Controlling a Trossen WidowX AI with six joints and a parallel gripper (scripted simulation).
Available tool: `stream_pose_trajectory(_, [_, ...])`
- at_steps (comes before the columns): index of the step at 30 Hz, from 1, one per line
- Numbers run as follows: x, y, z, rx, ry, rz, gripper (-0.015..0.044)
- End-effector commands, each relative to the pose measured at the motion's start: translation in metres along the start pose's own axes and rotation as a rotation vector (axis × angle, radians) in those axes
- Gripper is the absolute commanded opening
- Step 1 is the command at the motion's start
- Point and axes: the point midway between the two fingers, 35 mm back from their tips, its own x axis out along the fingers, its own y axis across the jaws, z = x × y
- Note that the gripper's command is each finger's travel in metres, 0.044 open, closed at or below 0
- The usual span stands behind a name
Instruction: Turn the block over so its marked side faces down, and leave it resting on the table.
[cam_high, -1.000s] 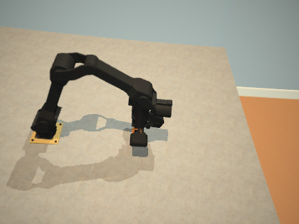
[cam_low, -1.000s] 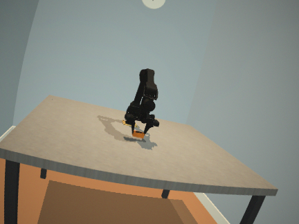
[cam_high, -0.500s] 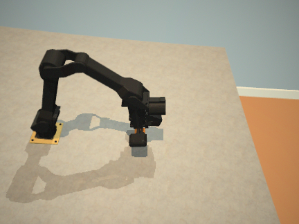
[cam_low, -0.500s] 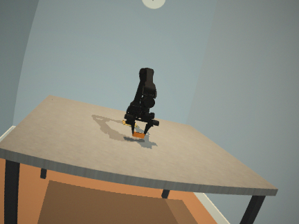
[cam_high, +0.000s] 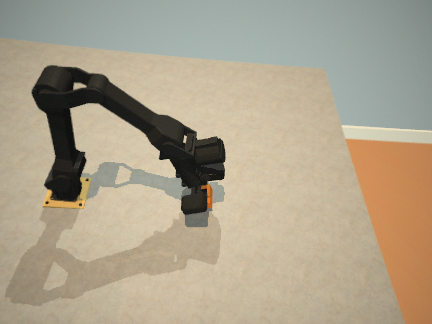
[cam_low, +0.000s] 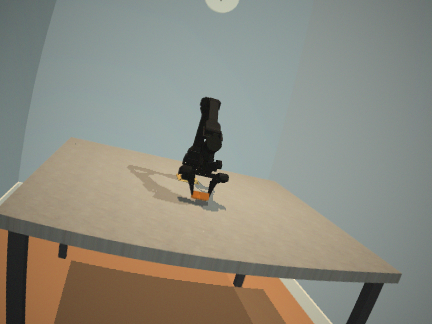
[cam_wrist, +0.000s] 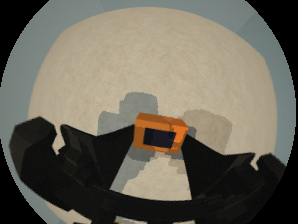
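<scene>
- The gripper (cam_low: 201, 191) was clamped on the orange block (cam_low: 200, 196), one finger on each of two opposite sides.
- In the wrist view, the block (cam_wrist: 160, 135) sat between the two fingers with its dark, marked face turned toward the camera and slightly tilted.
- In the top view, the block (cam_high: 207, 196) showed only as an orange edge beside the gripper (cam_high: 198, 200), the rest hidden under the fingers.
- The block was positioned near the middle of the table (cam_low: 300, 235). The exterior view did not settle whether it touched the surface or was raised just above it; its shadow lay directly beneath and beside it.
- The arm (cam_high: 130, 112) reached from its base plate (cam_high: 67, 200) out and down to the block, wrist pointing downward.
</scene>
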Motion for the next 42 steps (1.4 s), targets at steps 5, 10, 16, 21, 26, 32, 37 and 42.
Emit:
stream_pose_trajectory(5, [-0.004, 0.001, -0.004, -0.003, -0.133, 0.005, 0.0000])
stream_pose_trajectory(10, [-0.006, 0.001, -0.006, -0.004, -0.200, 0.004, 0.0000])
stream_pose_trajectory(16, [-0.004, 0.001, -0.006, -0.004, -0.212, 0.004, 0.0000])
stream_pose_trajectory(21, [0.009, 0.000, -0.003, -0.003, -0.282, 0.004, 0.0000])
stream_pose_trajectory(26, [0.020, 0.000, -0.001, -0.002, -0.354, 0.004, 0.0000])
stream_pose_trajectory(32, [0.029, 0.000, -0.001, -0.001, -0.440, 0.004, 0.0000])
stream_pose_trajectory(37, [0.033, -0.001, -0.003, -0.002, -0.512, 0.007, 0.0000])
stream_pose_trajectory(42, [0.034, -0.001, -0.006, -0.004, -0.584, 0.010, 0.0000])
